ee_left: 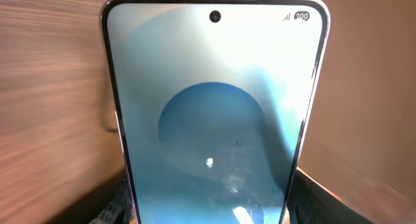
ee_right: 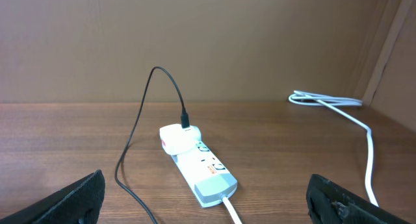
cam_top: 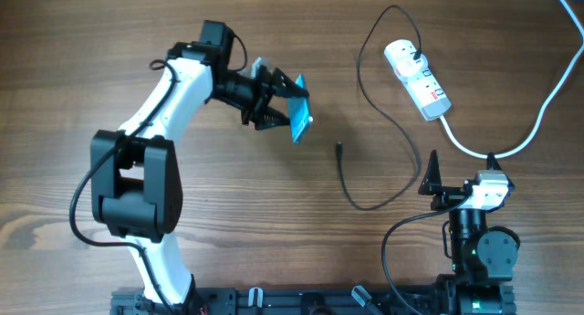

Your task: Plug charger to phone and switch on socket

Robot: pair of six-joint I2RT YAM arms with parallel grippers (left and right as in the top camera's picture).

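Note:
My left gripper (cam_top: 278,110) is shut on the phone (cam_top: 298,108), which has a cyan screen, and holds it tilted above the table's middle. In the left wrist view the phone (ee_left: 214,113) fills the frame between the fingers. The charger, a thin black cable (cam_top: 370,96), runs from a white adapter on the socket (cam_top: 417,78) and ends in a small plug (cam_top: 338,150) lying on the table to the right of the phone. My right gripper (cam_top: 461,183) is open and empty near the front right. The socket (ee_right: 198,162) lies ahead of it in the right wrist view.
A thick white lead (cam_top: 538,114) runs from the socket off the table's far right; it also shows in the right wrist view (ee_right: 351,117). The table is brown wood. A brown wall stands behind the socket.

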